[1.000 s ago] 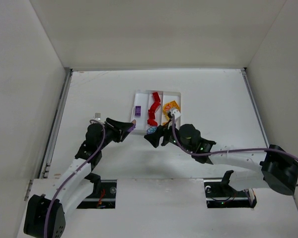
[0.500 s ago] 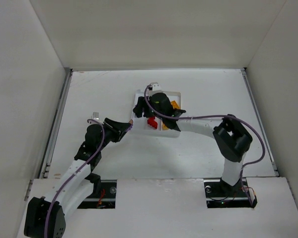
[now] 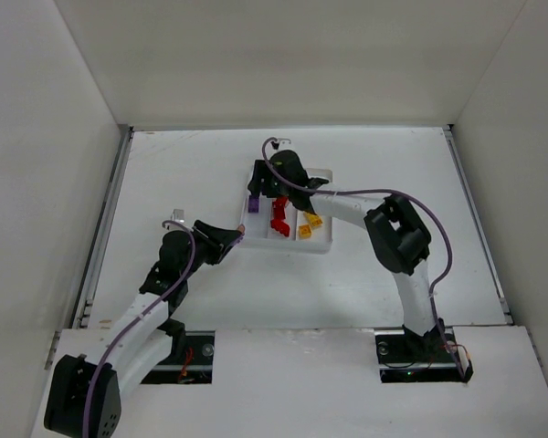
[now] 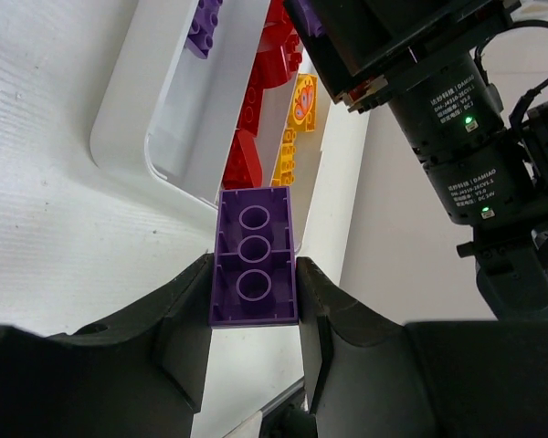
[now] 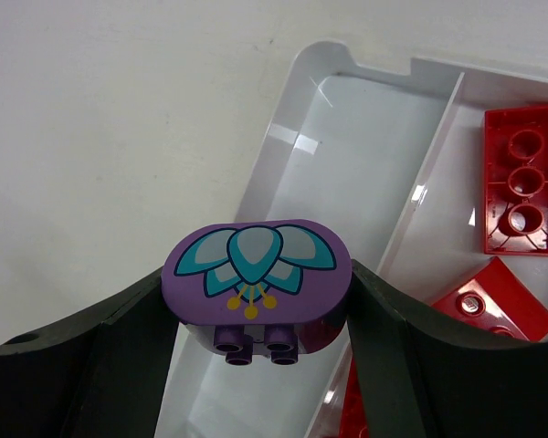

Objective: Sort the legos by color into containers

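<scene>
Purple brick [image 4: 253,246] is clamped in left gripper [image 4: 253,297], just off tray's [image 5: 347,155] near left corner. Flower-print brick [image 5: 258,265] is gripped by right gripper [image 5: 258,310] over tray's far left corner. Bricks are judged light, rigid, slick; flat sides are best pinched.

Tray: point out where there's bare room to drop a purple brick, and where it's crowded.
Free: most of the tray's leftmost compartment, between the left wall and the divider beside the red bricks; one purple brick shows in it. Crowded: the middle compartment of red bricks; yellow bricks partly fill the third. Bare table borders the tray's left wall.
</scene>
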